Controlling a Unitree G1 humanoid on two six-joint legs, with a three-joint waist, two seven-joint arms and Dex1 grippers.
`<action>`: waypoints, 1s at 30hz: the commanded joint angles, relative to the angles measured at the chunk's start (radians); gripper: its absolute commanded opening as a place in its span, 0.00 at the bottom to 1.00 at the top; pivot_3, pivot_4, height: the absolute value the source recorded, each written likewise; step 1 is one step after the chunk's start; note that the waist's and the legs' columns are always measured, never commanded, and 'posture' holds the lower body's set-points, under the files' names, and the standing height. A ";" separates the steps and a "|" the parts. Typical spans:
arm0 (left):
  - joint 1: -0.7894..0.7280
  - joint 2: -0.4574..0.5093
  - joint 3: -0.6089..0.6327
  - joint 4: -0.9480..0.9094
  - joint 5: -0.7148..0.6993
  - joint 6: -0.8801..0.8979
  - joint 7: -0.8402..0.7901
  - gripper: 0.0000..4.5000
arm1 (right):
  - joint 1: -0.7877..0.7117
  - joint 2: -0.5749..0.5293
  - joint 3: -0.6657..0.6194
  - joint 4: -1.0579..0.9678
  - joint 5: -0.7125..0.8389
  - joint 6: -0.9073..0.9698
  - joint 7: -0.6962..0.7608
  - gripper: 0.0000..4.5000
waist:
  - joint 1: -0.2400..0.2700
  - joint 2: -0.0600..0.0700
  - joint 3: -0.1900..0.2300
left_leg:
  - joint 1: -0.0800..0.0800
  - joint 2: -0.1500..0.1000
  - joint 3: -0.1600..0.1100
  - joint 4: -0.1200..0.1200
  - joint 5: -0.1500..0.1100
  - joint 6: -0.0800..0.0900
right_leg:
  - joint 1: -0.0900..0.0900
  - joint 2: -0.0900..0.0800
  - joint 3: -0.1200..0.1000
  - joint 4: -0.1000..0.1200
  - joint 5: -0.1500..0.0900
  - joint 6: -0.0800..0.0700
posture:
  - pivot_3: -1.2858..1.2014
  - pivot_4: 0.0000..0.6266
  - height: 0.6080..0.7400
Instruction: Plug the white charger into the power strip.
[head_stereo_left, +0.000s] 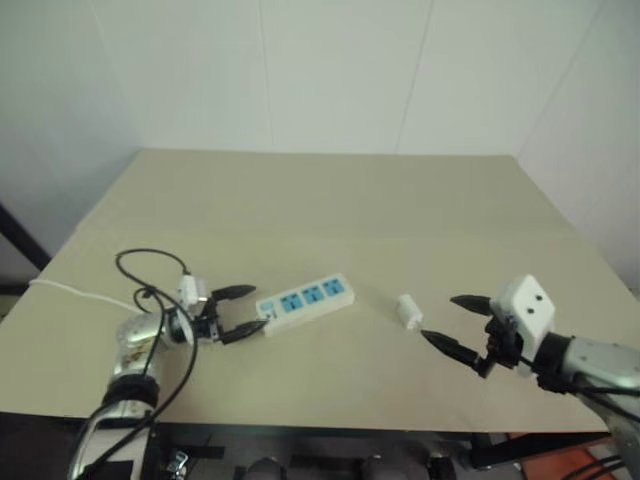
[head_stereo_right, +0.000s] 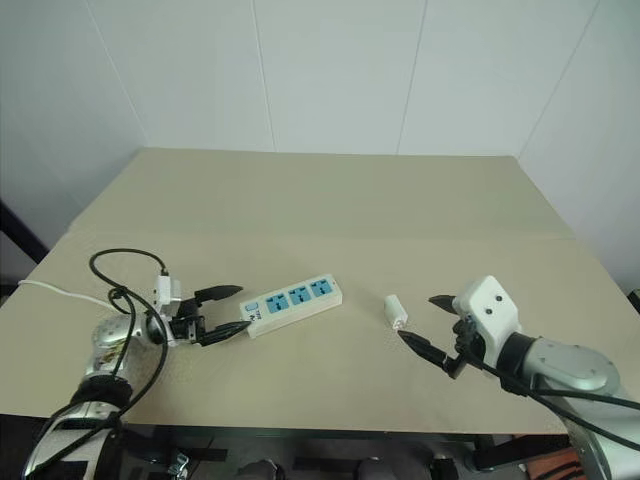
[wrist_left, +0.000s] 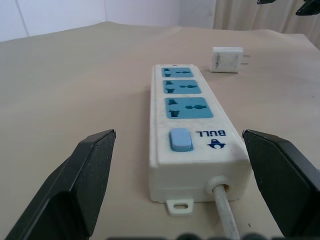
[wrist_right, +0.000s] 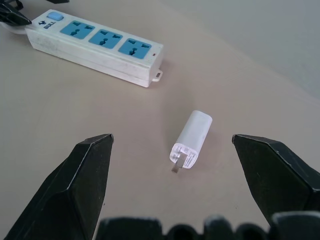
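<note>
Though unplugged, charger (wrist_right: 192, 137) prongs away from strip (wrist_right: 95, 44).

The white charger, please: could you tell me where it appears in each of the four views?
Left eye view: white charger on the table, right of centre.
Right eye view: just right of centre.
Left wrist view: beyond the far end of the power strip.
Right wrist view: lying between the two black fingers.
Shared landmark: the power strip's three blue sockets.
</note>
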 joint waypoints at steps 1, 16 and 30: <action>-0.027 -0.020 -0.002 0.020 0.003 -0.037 -0.041 0.99 | 0.012 -0.011 -0.056 -0.053 0.013 0.014 -0.015 1.00 | 0.000 0.000 0.000 | 0.000 0.000 0.000 0.000 0.000 0.000 | 0.000 0.000 0.000 0.000 0.000 0.000 | 0.52 0.24 1.00; -0.004 -0.056 0.003 0.084 0.054 -0.147 0.047 0.99 | 0.029 -0.008 -0.082 -0.065 0.016 0.018 -0.023 1.00 | 0.000 0.000 0.000 | 0.002 0.000 0.000 0.000 0.000 0.000 | 0.001 0.000 0.000 0.000 0.000 0.001 | 0.52 0.24 1.00; 0.069 -0.031 -0.022 -0.031 0.069 0.013 0.120 0.99 | 0.016 -0.003 -0.046 -0.054 -0.005 0.007 -0.028 1.00 | -0.019 0.005 -0.004 | 0.006 0.000 0.000 0.000 0.000 0.000 | 0.004 0.000 0.001 0.000 -0.001 0.001 | 0.52 0.24 1.00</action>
